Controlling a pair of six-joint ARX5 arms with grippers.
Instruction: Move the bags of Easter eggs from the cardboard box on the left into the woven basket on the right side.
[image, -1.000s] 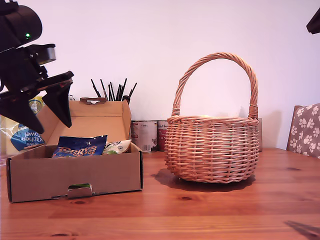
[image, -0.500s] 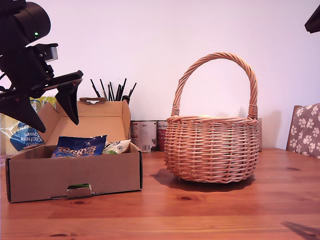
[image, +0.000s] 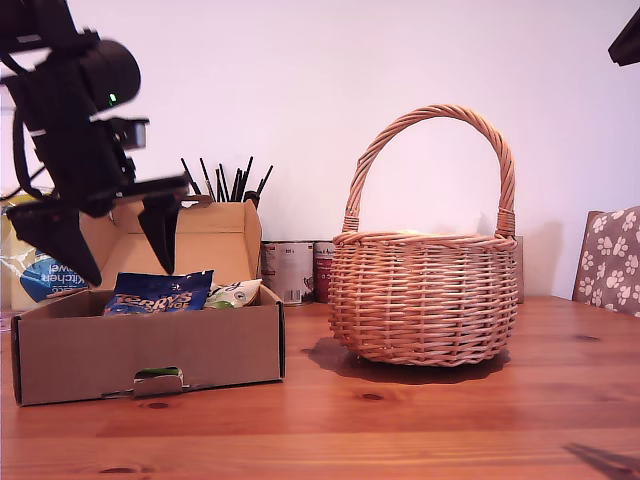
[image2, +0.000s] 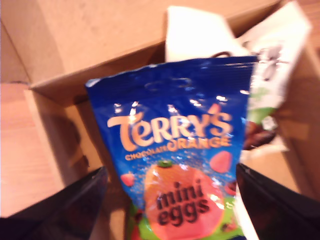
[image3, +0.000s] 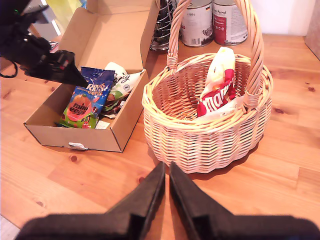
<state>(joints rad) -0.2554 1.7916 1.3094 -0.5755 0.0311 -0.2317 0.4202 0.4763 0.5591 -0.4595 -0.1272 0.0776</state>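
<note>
The cardboard box (image: 150, 350) sits at the exterior view's left with its lid flap up. A dark blue Terry's bag (image: 160, 292) leans inside it, with a white and green bag (image: 235, 293) beside it. My first gripper (image: 128, 268) hangs open just above the blue bag (image2: 175, 150), one finger on each side and nothing held. The woven basket (image: 425, 300) stands at the exterior view's right. A red and white bag (image3: 217, 87) lies inside the basket (image3: 210, 140). My second gripper (image3: 162, 167) hovers high in front of the basket, shut and empty.
Two metal tins (image: 290, 270) stand behind, between box and basket. Black utensils (image: 225, 180) stick up behind the box lid. A yellow and blue kitchen towel pack (image: 40, 275) sits behind the box. A paw-print cushion (image: 610, 255) is at the exterior view's right edge.
My first gripper has swung toward the exterior view's right and come down, from beside the lid flap to over the blue bag. The bags and the basket have not moved.
</note>
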